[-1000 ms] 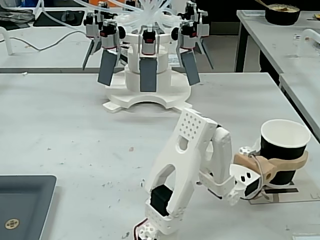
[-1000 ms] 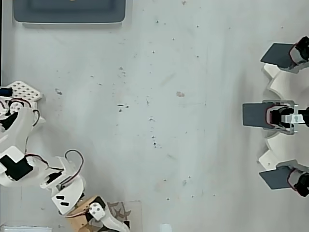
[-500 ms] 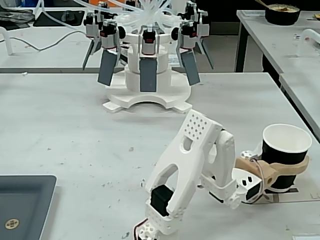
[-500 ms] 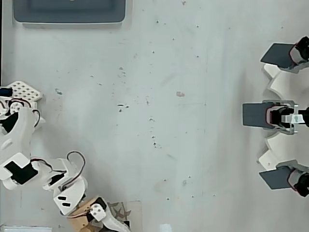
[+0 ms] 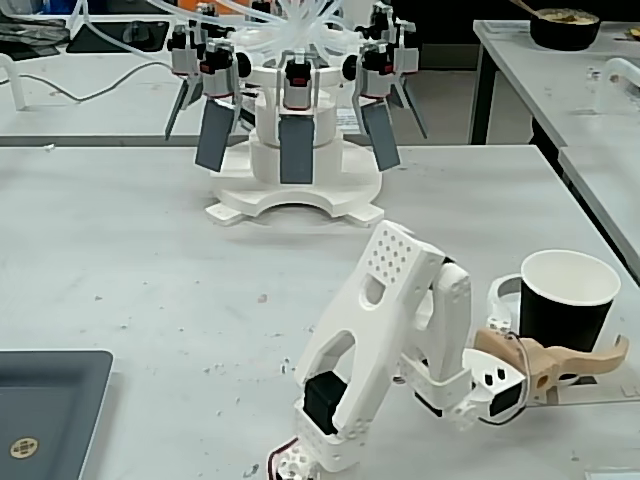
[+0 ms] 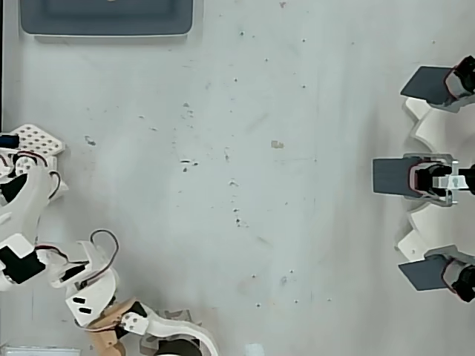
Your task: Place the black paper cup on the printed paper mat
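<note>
Cup look: the black paper cup [image 5: 567,300] is tapered, matte black outside, white inside, with a white rolled rim; it stands upright and open at the top.
Cup contents: the part of the interior that the fixed view shows is plain white; the bottom is hidden.
Cup place: near the right edge of the white table [image 5: 150,250] in the fixed view, just right of the arm; in the overhead view only a dark sliver of it [image 6: 177,348] shows at the bottom edge.
Gripper: the gripper [image 5: 590,335] reaches to the cup from the left in the fixed view, one white curved finger [image 5: 503,295] behind the cup's left side and one tan finger [image 5: 580,358] across its front base.
Gripper state: the jaws sit spread wide around the cup's lower part; whether they press on it I cannot tell.
Arm: the white arm [image 5: 385,350] is folded low over the table, its perforated upper link tilted towards the cup.
Tray: a dark grey tray [image 5: 45,410] lies at the lower left of the fixed view, well apart from the cup; in the overhead view it [image 6: 107,18] sits at the top edge.
Tray contents: a small pale round disc [image 5: 24,447] with a cross-like mark rests in it.
Bowl: a black bowl [image 5: 564,27] stands on another table at the upper right of the fixed view, holding something yellowish.
Far fixture: a white stand with hanging grey plates [image 5: 296,140] occupies the back of the table.
</note>
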